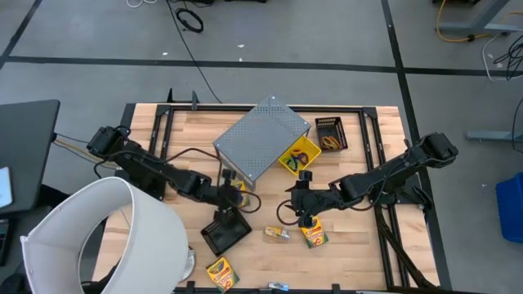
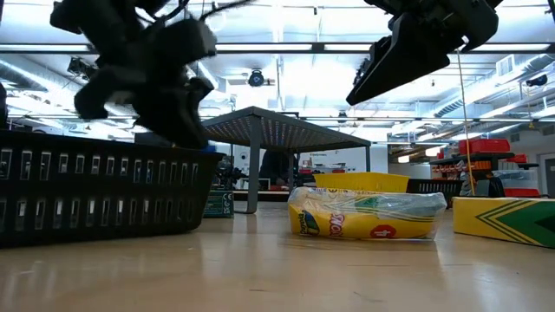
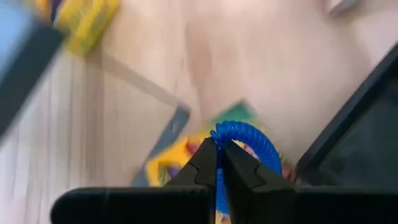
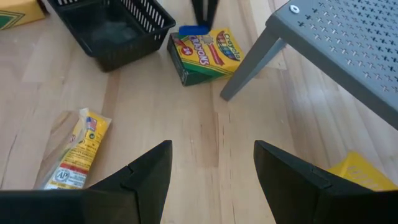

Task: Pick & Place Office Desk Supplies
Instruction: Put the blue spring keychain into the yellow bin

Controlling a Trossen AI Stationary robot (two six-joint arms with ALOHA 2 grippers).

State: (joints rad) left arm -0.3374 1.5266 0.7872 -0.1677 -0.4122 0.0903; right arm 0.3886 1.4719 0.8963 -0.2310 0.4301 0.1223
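Left fingers [image 3: 219, 163] closed on blue loop [image 3: 245, 138]; right fingers [image 4: 211, 163] apart near "CRAYONS" box [image 4: 205, 55].

Low view, my holdings above the table.

1. My left claw [image 2: 178, 104]: dark, blurred bulk hanging from above, tips pinched together beside item 2.
2. Black slotted basket [image 2: 95, 195]: beside my left claw's tips, standing on the wooden table [image 2: 277, 273].
3. Clear-wrapped yellow packet [image 2: 364, 215]: on the table, well off to the side of my left claw, below my right arm.
4. Right claw [image 2: 381, 74]: raised, angled downward, above item 3, clear of it.
5. Yellow-and-green crayon box [image 2: 507, 217]: at the picture's edge, beyond the packet.
6. Grey perforated stand [image 2: 277, 130]: behind, between my two claws.
7. Yellow bin [image 2: 360, 182]: just behind the packet.
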